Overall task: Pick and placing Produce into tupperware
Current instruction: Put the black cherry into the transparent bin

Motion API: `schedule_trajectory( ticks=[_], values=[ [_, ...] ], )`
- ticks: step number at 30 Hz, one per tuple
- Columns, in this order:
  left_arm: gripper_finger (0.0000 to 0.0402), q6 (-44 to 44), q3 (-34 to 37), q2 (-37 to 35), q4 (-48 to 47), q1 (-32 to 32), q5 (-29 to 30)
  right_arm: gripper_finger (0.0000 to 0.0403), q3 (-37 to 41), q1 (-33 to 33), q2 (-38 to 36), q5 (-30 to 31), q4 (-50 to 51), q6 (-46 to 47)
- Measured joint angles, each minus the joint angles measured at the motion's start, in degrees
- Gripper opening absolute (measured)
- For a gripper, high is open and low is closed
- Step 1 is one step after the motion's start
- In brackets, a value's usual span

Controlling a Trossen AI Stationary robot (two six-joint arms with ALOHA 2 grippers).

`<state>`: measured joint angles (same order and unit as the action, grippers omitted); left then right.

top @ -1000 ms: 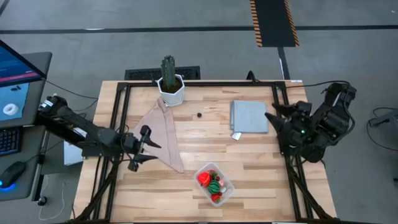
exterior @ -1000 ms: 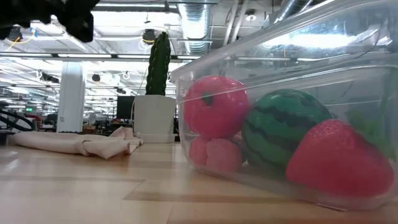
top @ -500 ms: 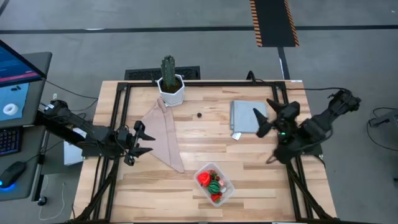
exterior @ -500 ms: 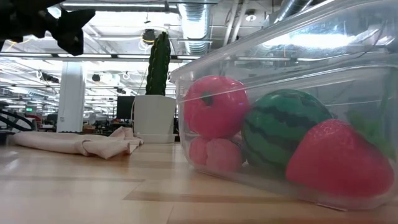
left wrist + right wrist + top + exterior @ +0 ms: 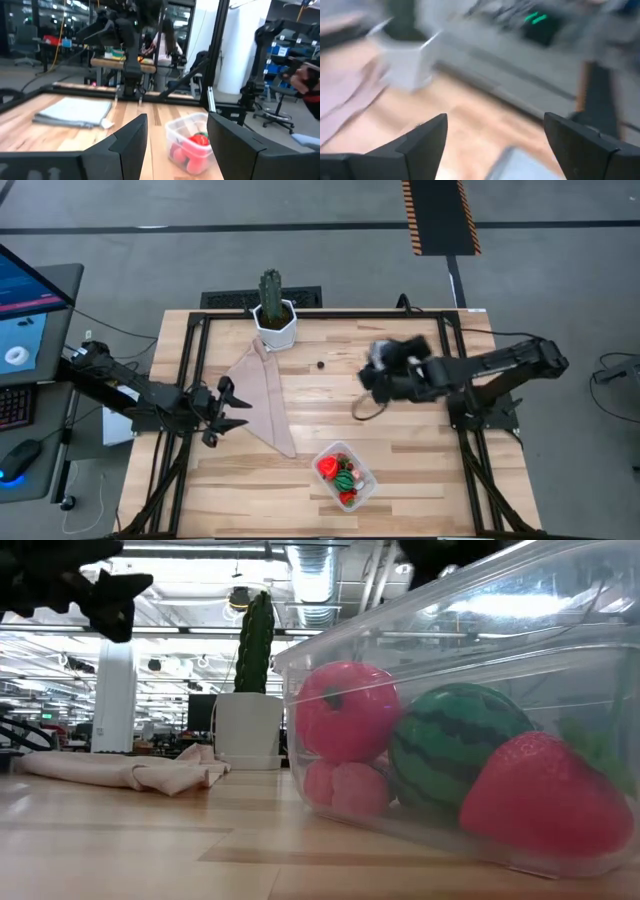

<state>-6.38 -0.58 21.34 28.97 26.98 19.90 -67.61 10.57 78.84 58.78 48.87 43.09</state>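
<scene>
- Left arm: dark, near-black jointed links, slim tubular sections.
- Left gripper: two dark pointed fingers, broad, flat-faced and angular seen close.
- Right arm: same dark finish, a loose dark cable looping below the wrist.
- Right gripper: dark, blocky body; fingers matte grey-black, wedge-shaped.

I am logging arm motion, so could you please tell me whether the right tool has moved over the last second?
Yes. The right tool has swung from the table's right edge inward, over the grey mat, towards the cactus.
</scene>
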Motion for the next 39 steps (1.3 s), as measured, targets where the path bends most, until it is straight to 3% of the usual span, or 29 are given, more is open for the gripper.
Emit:
schedule_trajectory(
  ticks=[5,8,12,17,20,25,29,39],
  values=[
    [0.0195,-2.37,0.00,0.00,-2.71,0.00,1.47,0.0320,0.00,-8.47,3.06,-29.13,-21.34,-26.94],
    [0.0195,-3.87,0.02,0.00,-3.61,0.00,3.07,0.0308,-0.07,-13.48,4.22,-42.22,-26.44,-33.74],
    [0.0195,-5.22,0.02,0.00,-5.39,-0.02,4.15,0.0305,-0.07,-19.38,5.37,-42.40,-28.90,-38.96],
    [0.0195,-6.14,0.04,0.02,-6.05,-0.02,3.86,0.0305,-0.04,-23.33,8.04,-42.43,-26.59,-26.05],
    [0.0195,-5.65,0.04,0.00,-5.49,-0.02,4.49,0.0305,-0.04,-25.26,10.47,-47.67,-26.82,-29.39],
    [0.0195,-5.63,0.07,0.02,-6.33,-0.02,4.50,0.0305,-0.04,-29.53,14.44,-61.68,-25.49,-32.49],
    [0.0195,-5.31,0.07,0.02,-7.08,-0.02,4.63,0.0304,-0.06,-31.75,17.10,-67.38,-25.52,-34.87],
    [0.0195,-5.80,0.11,0.01,-8.88,-0.02,4.68,0.0305,-9.71,-31.84,29.30,-69.24,-23.92,-40.86]
  ],
)
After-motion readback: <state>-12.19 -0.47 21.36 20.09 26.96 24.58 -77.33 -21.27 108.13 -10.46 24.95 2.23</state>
